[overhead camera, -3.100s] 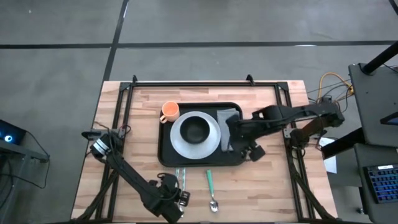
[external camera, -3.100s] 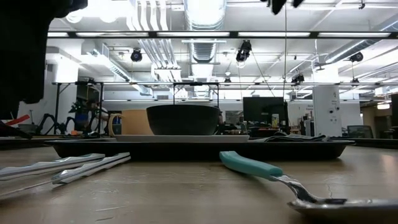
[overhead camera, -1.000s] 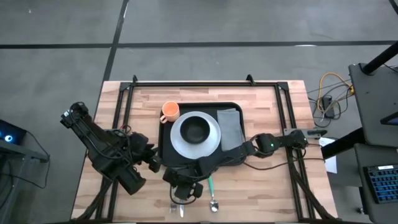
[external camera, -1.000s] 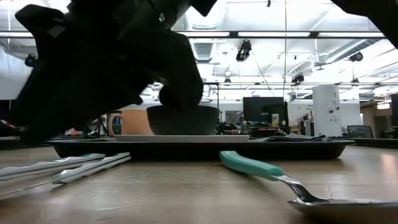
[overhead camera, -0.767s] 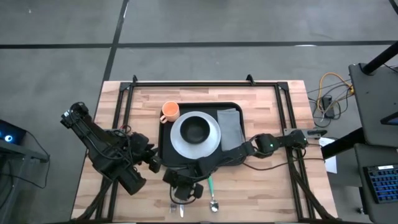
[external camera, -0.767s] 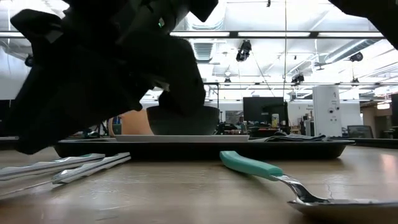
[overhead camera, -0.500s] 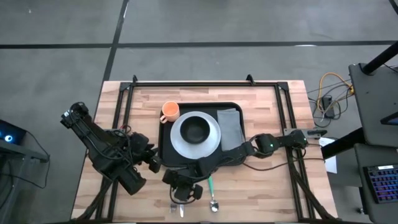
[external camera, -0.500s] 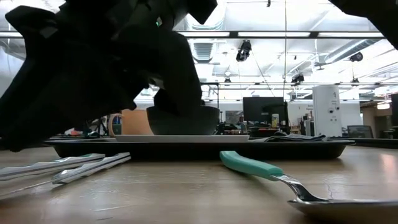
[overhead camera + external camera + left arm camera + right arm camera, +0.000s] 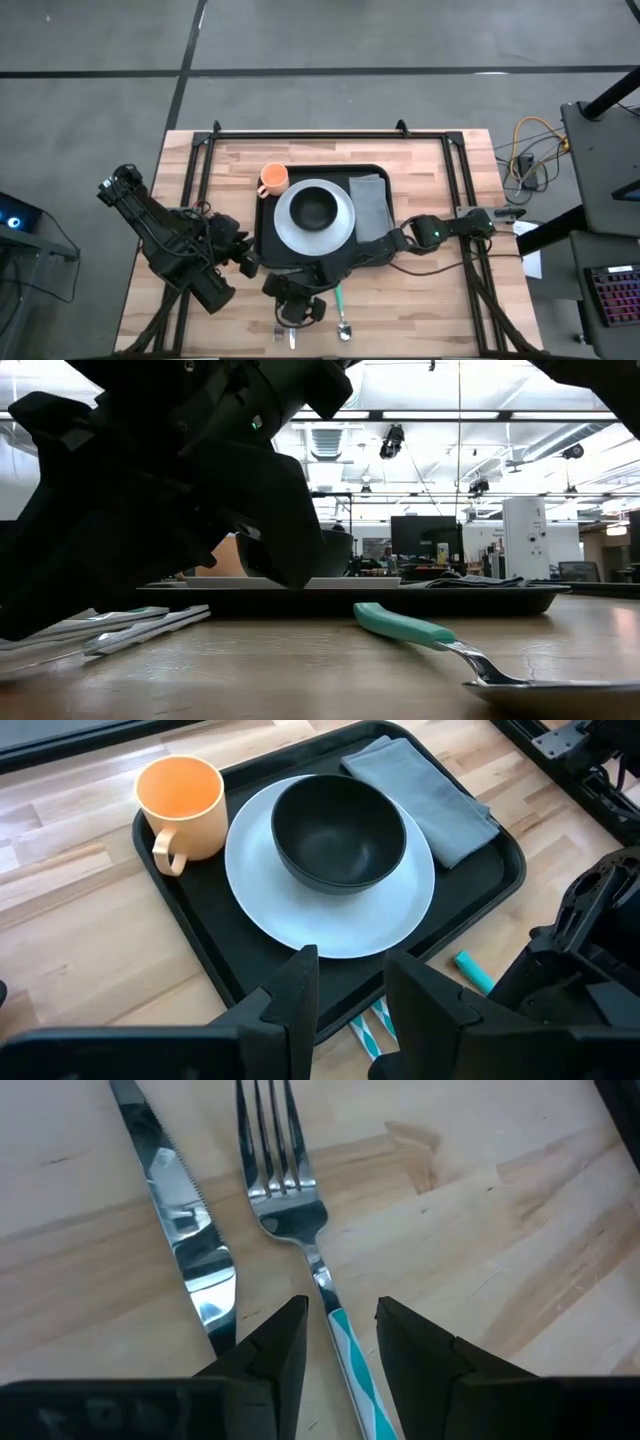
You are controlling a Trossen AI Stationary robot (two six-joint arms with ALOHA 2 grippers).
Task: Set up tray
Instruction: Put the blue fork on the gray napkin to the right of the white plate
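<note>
The black tray (image 9: 268, 248) sits mid-table, carrying a white plate (image 9: 287, 228) with a black bowl (image 9: 318, 208), an orange mug (image 9: 272, 180) and a grey folded napkin (image 9: 370, 205). A fork (image 9: 285, 1200) and a knife (image 9: 180, 1220) lie flat on the wood near the tray's near-left corner. My right gripper (image 9: 340, 1345) hangs low over them, open, one finger on either side of the fork's striped teal handle (image 9: 348, 1355). My left gripper (image 9: 350, 1000) is open and waits left of the tray (image 9: 200, 930).
A teal-handled spoon (image 9: 340, 302) lies on the table just right of my right gripper (image 9: 297, 305); the low view shows it (image 9: 420, 630) too. My right arm crosses the tray's near edge. Black frame rails run along the table's left, right and far sides.
In the low view my right gripper has come down toward the fork and knife, now covering more of the tray and bowl behind it. From above its place has clearly shifted. Fork, knife, spoon and tray lie where they were.
</note>
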